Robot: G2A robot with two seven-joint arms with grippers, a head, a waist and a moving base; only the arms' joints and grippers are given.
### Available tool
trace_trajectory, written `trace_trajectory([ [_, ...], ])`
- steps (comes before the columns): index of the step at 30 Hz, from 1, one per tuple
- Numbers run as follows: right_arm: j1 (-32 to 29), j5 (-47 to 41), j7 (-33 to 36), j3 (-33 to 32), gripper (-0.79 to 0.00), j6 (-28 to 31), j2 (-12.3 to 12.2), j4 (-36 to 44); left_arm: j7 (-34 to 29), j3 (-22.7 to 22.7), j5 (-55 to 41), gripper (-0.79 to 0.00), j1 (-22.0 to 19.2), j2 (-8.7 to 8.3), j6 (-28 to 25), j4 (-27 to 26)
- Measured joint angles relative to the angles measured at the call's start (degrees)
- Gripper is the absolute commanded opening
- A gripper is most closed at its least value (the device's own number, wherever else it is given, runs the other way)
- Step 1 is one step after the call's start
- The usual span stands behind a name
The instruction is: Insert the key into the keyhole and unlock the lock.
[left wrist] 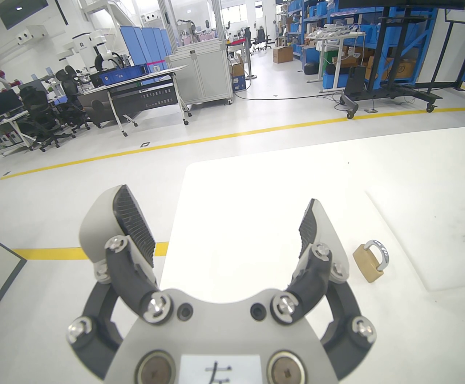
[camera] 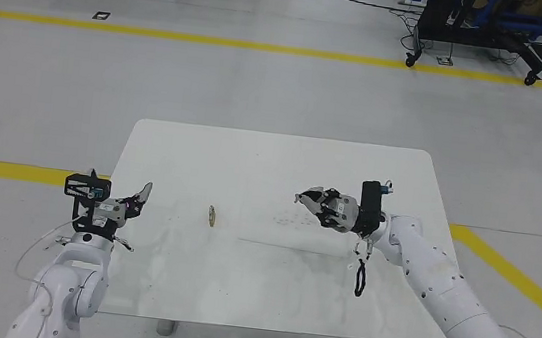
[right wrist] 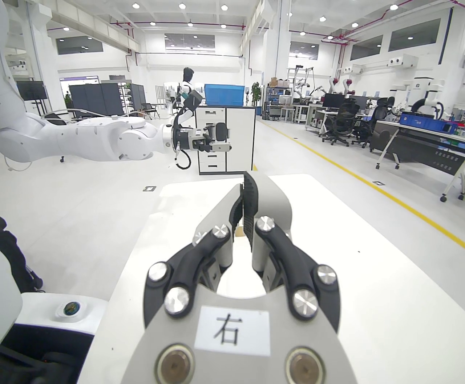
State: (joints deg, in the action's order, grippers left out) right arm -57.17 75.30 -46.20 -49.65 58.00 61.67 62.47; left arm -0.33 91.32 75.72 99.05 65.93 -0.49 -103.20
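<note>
A brass padlock [camera: 212,216] with a silver shackle stands upright on the white table [camera: 272,164], left of centre. In the left wrist view the padlock [left wrist: 368,263] rests just beyond one fingertip. My left gripper [camera: 139,196] [left wrist: 218,198] hovers at the table's left edge, open with nothing between its pads. My right gripper [camera: 303,197] [right wrist: 249,180] hangs above the table right of centre, pointing at the padlock, a good way from it. Its pads are pressed together, and a thin sliver at the tips looks like the key.
A thin white sheet [left wrist: 417,218] covers part of the tabletop beside the padlock. A black cable loop [camera: 360,275] dangles from the right forearm above the table. Bare floor with yellow lines [camera: 265,46] surrounds the table.
</note>
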Motion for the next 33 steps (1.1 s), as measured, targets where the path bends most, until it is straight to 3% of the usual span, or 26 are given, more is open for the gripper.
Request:
trace_trajectory([
  [1,-0.38,-0.67,0.22,0.12,-0.785,0.00,0.08,-0.10,-0.90,-0.34,-1.26,0.000,-0.37,0.03,-1.27,0.19],
  [4,-1.54,-6.91,-0.01,0.87,-0.785,0.00,0.61,-1.77,-6.69,-1.37,-12.78,0.000,-3.47,0.01,-12.09,1.81],
  [8,-1.46,-17.33,-0.03,4.42,-0.785,0.00,1.60,-4.37,-21.46,-4.59,-36.37,0.000,-10.37,-0.16,-28.73,6.22],
  [11,-0.85,-23.70,0.29,7.41,-0.785,0.00,1.91,-5.86,-34.13,-9.08,-50.80,0.000,-16.60,-0.19,-34.87,10.03],
  [15,0.17,-28.34,1.83,9.27,-0.785,0.00,1.96,-8.22,-48.47,-14.26,-65.91,0.000,-24.49,-0.23,-36.66,15.07],
  [20,-0.89,-33.57,0.40,11.50,-0.785,0.00,1.67,-5.24,-60.15,-16.73,-76.23,0.000,-31.28,-0.53,-35.29,19.30],
  [23,-2.18,-39.79,-0.20,12.65,-0.785,0.00,1.15,1.95,-60.87,-16.69,-76.27,0.000,-31.53,-0.58,-34.92,19.63],
  [29,-2.13,-38.35,-0.08,12.59,-0.785,0.00,1.16,1.27,-60.24,-16.84,-75.64,0.000,-31.32,-0.59,-35.46,18.97],
  [33,-2.24,-38.55,0.04,12.58,-0.785,-0.13,1.18,1.29,-56.42,-17.04,-72.31,0.000,-29.37,-0.74,-39.67,15.83],
])
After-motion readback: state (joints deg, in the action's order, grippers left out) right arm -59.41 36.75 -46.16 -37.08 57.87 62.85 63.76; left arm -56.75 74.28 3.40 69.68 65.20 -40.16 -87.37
